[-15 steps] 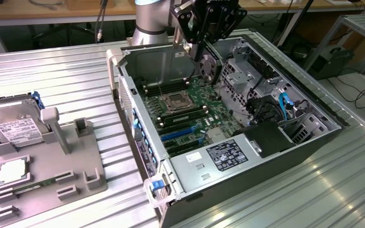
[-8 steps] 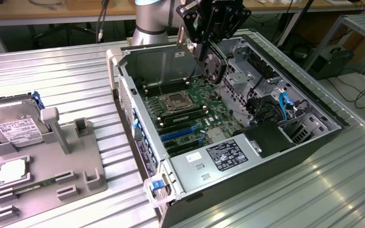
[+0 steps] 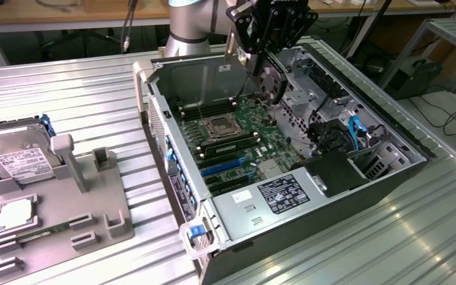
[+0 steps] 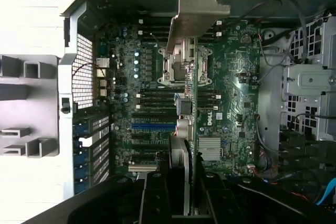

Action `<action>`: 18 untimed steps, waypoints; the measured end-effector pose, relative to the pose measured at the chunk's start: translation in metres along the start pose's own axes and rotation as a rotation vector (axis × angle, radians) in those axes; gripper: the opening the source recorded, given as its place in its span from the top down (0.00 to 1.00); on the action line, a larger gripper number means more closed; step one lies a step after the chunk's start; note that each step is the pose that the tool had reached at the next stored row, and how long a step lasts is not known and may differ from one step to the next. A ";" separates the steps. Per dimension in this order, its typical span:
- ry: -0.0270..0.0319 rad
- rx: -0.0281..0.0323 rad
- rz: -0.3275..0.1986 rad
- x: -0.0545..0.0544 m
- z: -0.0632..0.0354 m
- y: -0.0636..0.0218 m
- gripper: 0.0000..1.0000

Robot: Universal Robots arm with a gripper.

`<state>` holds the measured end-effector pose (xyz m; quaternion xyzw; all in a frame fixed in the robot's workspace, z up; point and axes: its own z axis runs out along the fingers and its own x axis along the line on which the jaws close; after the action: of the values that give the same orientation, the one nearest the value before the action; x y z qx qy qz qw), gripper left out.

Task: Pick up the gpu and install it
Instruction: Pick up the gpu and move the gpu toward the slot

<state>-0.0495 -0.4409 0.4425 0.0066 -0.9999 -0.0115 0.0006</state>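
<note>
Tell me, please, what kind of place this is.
Probably a robotics lab or workshop. An open computer case lies on a ribbed metal table, a robot arm with its gripper holds the gpu above the case, and wooden benches stand behind.

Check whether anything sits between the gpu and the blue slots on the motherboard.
Nothing visible does. The hand holds the gpu on edge above the open case, and the blue slots on the motherboard lie bare, with no cable or card across them.

Glare bleaches the ribbed table (image 3: 418,237); the computer case (image 3: 347,231) sits dim
</note>
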 end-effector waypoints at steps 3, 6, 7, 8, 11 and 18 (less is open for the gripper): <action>-0.0001 0.0000 0.000 -0.003 0.0002 -0.0001 0.73; -0.0002 0.0000 0.000 -0.007 0.0003 -0.0001 0.73; -0.0002 0.0000 0.000 -0.007 0.0004 -0.0001 0.73; -0.0002 0.0000 0.000 -0.009 0.0005 -0.0001 0.73; -0.0002 0.0001 0.000 -0.014 0.0007 -0.0002 0.73; -0.0003 0.0000 0.000 -0.021 0.0012 -0.0003 0.73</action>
<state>-0.0283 -0.4409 0.4412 0.0066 -0.9999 -0.0115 0.0005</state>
